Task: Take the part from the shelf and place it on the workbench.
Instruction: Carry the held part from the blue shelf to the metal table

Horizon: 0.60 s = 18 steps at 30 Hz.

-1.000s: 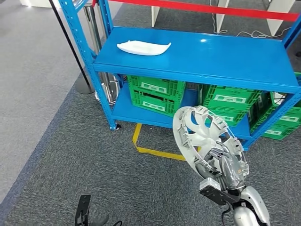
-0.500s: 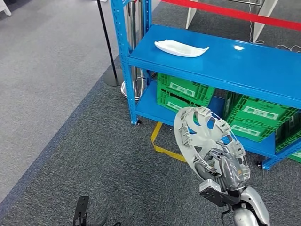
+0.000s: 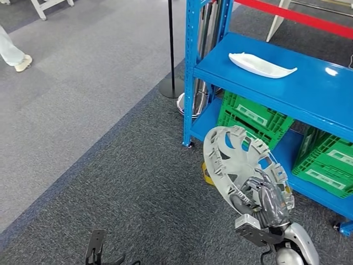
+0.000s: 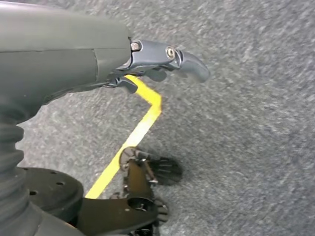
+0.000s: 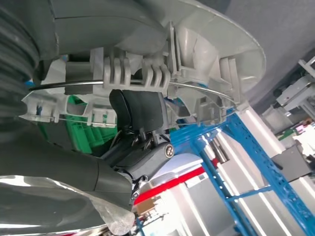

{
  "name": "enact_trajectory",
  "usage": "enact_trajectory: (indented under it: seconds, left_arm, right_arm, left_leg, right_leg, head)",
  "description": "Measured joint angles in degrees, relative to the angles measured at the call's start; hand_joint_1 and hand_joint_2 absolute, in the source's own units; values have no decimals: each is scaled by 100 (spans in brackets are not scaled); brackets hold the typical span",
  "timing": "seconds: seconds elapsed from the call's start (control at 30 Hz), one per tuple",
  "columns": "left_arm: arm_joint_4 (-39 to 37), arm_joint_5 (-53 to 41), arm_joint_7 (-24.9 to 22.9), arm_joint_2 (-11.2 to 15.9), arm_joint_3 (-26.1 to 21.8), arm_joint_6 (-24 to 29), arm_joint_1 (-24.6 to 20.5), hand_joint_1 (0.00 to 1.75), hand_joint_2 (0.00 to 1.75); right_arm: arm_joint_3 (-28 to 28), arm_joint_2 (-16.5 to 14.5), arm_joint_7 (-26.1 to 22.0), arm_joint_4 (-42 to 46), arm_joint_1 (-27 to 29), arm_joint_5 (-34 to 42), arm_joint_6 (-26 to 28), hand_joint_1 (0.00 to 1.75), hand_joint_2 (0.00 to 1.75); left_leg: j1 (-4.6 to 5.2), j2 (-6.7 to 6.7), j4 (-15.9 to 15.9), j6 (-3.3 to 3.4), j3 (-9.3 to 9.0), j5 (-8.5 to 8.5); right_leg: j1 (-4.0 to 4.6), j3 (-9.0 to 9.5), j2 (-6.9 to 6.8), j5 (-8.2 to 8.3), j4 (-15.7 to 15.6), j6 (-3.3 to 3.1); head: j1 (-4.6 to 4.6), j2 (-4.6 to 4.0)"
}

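Whole scene has slid rightward across the head view over the last second: the blue shelf that stood square ahead now sits ahead and to the right, still behind the right hand, and open grey carpet fills the side ahead-left. That reads as the body turning away from the shelf, not the things moving. The part, a grey spoked wheel-cover disc, has kept its place over the hand throughout; the right hand grips it by the rim, fingers hooked through the ribbed back, disc tilted up in front of the wrist. So the pick is done and the carry is under way; no bench is in sight, so I judge the turn has further to go. Left hand hangs low over the carpet, holding nothing, fingers loosely apart. Around: a white tray-like piece lies on the shelf top beyond the part, green crates under it, a black stanchion post just left of the shelf upright, a person's foot far off left. The shelf upright is near the disc's edge; swing clearance is the risk.
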<state>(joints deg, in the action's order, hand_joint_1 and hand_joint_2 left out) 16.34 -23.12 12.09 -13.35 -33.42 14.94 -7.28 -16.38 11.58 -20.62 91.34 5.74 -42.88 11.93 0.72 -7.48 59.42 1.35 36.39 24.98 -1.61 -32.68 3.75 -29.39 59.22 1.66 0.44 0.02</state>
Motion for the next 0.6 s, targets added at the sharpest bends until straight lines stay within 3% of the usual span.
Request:
enact_trajectory:
  seconds: [0.07, 0.13, 0.2, 0.23, 0.27, 0.3, 0.37, 0.43, 0.5, 0.53, 0.6]
  left_arm:
    - [-5, -1, -1, 5, 1, 1, 11, 0, 175]
    - [-6, -1, -2, 5, 3, -1, -5, 0, 175]
    - [-9, -1, -5, 8, 4, -1, -10, 0, 175]
    - [-11, -1, -9, 11, 4, -1, -2, 0, 175]
    - [-14, -1, -13, 15, 4, -1, 8, 0, 175]
    - [-16, -1, -15, 19, 4, -1, 14, 0, 175]
    - [-17, -1, -20, 26, 4, -4, 2, 0, 175]
    - [-17, -3, -41, 35, 5, -4, -29, 0, 175]
    - [-17, 2, -54, 58, 6, -3, -34, 0, 175]
    - [-17, 8, -39, 71, 4, -4, -23, 0, 175]
    - [-17, 14, 5, 93, -1, -8, -30, 0, 175]
  right_arm:
    - [-2, -1, -1, 7, -5, -2, 3, 175, 175]
    - [-2, -1, -1, 17, 0, -3, 4, 175, 175]
    - [-1, 1, 4, 22, 11, -3, 5, 175, 175]
    - [1, 1, 7, 23, 15, -3, 6, 175, 175]
    - [1, 1, 9, 26, 18, -4, 7, 175, 175]
    - [1, 1, 10, 29, 19, -6, 8, 175, 175]
    - [-3, 1, 9, 40, 18, -11, 9, 175, 175]
    - [-7, 2, 11, 44, 14, -4, 9, 175, 175]
    - [-23, 3, 10, 44, -14, 12, 8, 175, 175]
    - [-34, 7, 8, 43, -43, 17, 8, 175, 175]
    - [-57, 16, 1, 39, -99, 25, 7, 175, 175]
  left_leg:
    - [11, 190, 128, -71, 60, 88]
    - [-5, 530, 664, -153, 293, 389]
    - [-61, 660, 1360, -215, 611, 679]
    - [-86, 680, 1523, -234, 681, 701]
    - [-107, 699, 1475, -246, 649, 619]
    - [-122, 737, 1228, -250, 516, 456]
    - [-97, 972, 495, -230, 137, 151]
    - [-38, 1145, 83, -151, -48, 76]
    - [-3, 1057, 32, -52, -37, 92]
    - [-4, 988, 6, -11, -42, 79]
    - [-18, 852, -39, 80, -62, 53]
  right_leg:
    - [-12, 34, -142, 21, -37, -55]
    - [-7, 69, -315, 18, -58, -99]
    - [3, 80, -491, 1, -59, -118]
    - [3, 83, -570, -7, -59, -118]
    - [1, 89, -642, -15, -59, -113]
    - [-1, 102, -710, -25, -59, -102]
    - [13, 135, -837, -59, -55, -58]
    - [41, 159, -965, -89, -62, 11]
    - [45, 188, -1097, -103, -88, 84]
    - [30, 192, -1094, -131, -83, 117]
    - [3, 76, -837, -307, 165, 148]
  head:
    - [-25, 0]
    - [-57, 0]
    - [-67, 0]
    - [-68, 0]
    - [-69, 0]
    - [-70, 0]
    - [-72, 0]
    - [-67, 0]
    - [-64, 0]
    - [-63, 0]
    - [-40, 0]
